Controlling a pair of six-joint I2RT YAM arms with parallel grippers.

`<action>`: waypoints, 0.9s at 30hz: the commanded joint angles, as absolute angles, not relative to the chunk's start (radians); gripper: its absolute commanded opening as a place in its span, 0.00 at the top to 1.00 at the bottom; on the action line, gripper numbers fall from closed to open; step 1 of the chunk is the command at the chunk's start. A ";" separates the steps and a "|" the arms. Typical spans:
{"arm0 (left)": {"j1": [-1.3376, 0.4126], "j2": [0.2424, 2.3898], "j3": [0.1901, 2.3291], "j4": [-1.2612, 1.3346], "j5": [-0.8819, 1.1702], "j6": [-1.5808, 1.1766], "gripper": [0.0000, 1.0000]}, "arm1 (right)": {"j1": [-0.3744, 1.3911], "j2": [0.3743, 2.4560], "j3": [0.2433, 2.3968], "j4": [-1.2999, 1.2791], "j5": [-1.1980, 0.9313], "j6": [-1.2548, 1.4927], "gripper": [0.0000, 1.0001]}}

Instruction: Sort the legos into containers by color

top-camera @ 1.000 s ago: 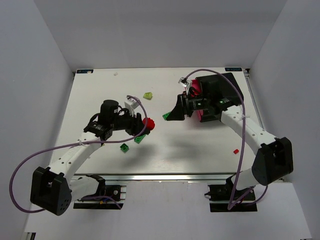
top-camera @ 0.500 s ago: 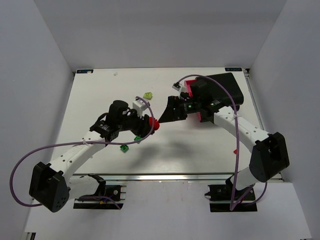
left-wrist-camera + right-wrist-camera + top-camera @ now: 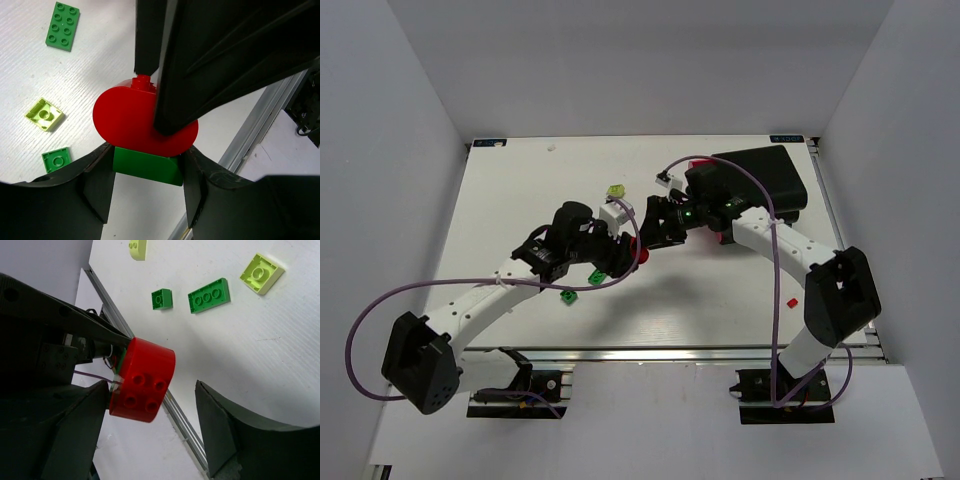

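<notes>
Over the middle of the table (image 3: 510, 190), two grippers faced one stacked pair of legos.
Left gripper (image 3: 145, 182) was clamped narrow on a green brick (image 3: 145, 167), which carried a red round brick (image 3: 142, 380) on top. Right gripper (image 3: 152, 405) stood wide, its fingers (image 3: 235, 435) on either side of the red round brick, which sat close against one of them; whether they touched it could not be told. Loose on the table nearby lay a lime brick (image 3: 261, 272), a green plate (image 3: 209, 295) and a small green brick (image 3: 161, 299). Black containers (image 3: 752, 180) stood at the far right, and a small red piece (image 3: 793, 302) lay near the right edge.
</notes>
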State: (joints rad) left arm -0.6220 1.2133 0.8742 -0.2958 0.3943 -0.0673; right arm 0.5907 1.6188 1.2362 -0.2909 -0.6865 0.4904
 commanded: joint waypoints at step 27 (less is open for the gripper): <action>-0.667 1.100 0.855 -0.360 0.163 -0.041 0.83 | 0.482 1.563 1.483 -0.400 -0.478 0.194 1.00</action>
State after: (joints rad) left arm -0.6765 1.1522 0.8780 -0.3428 0.2325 -0.0414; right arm 0.4877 1.6363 1.4078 -0.3748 -0.6666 0.3416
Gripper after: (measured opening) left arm 0.594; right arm 0.442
